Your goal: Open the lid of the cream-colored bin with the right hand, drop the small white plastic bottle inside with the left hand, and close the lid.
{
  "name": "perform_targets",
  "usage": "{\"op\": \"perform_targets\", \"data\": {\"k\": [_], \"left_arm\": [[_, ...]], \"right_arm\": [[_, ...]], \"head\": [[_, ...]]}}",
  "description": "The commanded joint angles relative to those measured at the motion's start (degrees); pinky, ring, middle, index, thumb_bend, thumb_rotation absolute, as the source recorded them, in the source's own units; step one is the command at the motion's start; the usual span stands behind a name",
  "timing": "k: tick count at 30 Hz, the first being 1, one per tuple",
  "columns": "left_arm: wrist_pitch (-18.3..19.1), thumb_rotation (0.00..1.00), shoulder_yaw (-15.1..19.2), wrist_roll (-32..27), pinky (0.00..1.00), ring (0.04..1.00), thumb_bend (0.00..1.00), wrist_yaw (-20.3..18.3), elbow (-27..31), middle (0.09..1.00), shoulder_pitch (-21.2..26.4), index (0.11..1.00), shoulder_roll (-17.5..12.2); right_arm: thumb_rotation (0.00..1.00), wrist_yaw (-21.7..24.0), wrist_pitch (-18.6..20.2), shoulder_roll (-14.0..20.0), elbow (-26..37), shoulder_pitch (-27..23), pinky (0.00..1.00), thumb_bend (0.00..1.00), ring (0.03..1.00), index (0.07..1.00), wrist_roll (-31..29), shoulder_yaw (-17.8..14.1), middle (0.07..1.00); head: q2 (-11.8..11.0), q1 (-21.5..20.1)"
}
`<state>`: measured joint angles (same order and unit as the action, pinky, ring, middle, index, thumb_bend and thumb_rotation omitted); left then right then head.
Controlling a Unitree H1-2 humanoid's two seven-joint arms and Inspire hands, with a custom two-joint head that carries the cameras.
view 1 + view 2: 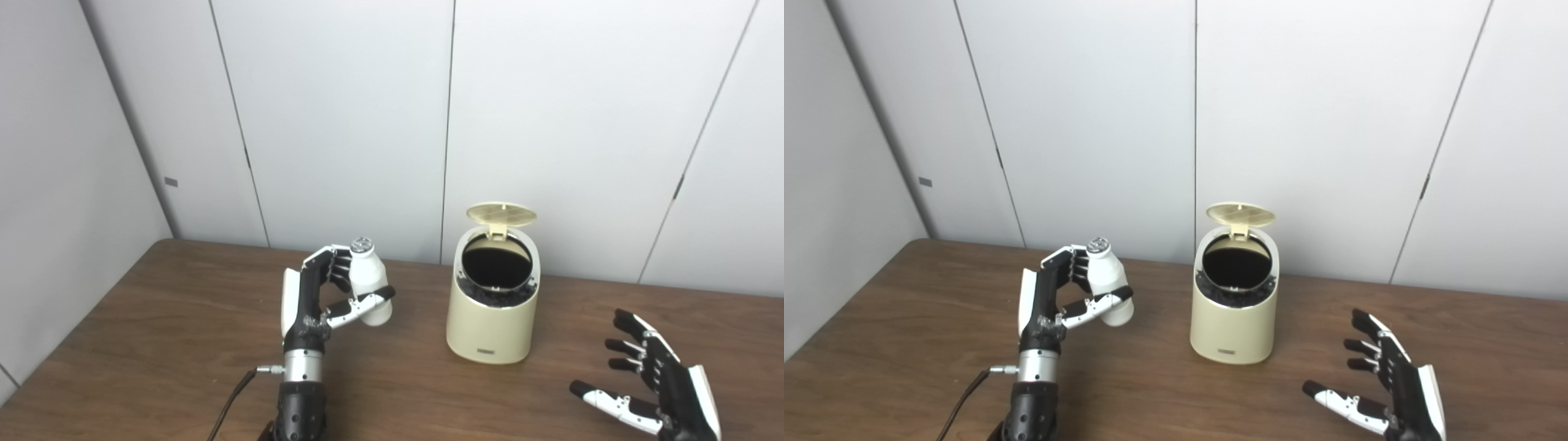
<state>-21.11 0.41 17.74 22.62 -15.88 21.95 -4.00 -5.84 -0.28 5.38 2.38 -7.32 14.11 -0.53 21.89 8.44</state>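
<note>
The cream-colored bin [490, 324] stands on the brown table toward the back, right of centre. Its round lid [501, 214] is flipped up and open, showing a dark inside. My left hand [318, 294] is shut on the small white plastic bottle [370, 278] and holds it upright above the table, left of the bin and about level with its rim. My right hand [655, 380] is open and empty, low over the table to the right of the bin, palm turned toward it. The bin [1234, 312] and the bottle [1108, 282] also show in the right eye view.
The brown wooden table [153, 343] runs up to grey wall panels at the back and left. A thin cable [233, 398] hangs from my left wrist near the table's front edge.
</note>
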Motion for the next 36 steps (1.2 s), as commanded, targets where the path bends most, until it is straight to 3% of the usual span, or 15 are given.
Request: {"op": "perform_targets", "data": {"k": [1,18,36], "left_arm": [[-2.1,0.0,-0.4,0.1,0.36,0.433,0.5,-0.2,2.4,0.489,3.9,0.492,0.7],[-2.9,0.0,-3.1,1.6,0.36,0.431,0.51,-0.5,2.1,0.466,11.2,0.503,6.5],[-5.7,0.0,-4.0,0.8,0.36,0.429,0.5,0.4,-2.3,0.472,14.5,0.512,9.7]], "right_arm": [[0.0,-1.2,-3.2,-0.4,0.6,-2.2,0.63,0.73,0.733,0.819,0.2,0.1,0.838],[0.04,-2.6,-5.1,-1.2,-1.8,-2.5,0.63,0.7,0.742,0.826,1.9,0.8,0.848],[0.05,-3.4,-4.2,-2.0,-1.7,-2.5,0.65,0.7,0.75,0.825,2.3,1.1,0.85]], "head": [[-0.3,-0.4],[-0.9,-3.0],[-0.8,-4.1]]}}
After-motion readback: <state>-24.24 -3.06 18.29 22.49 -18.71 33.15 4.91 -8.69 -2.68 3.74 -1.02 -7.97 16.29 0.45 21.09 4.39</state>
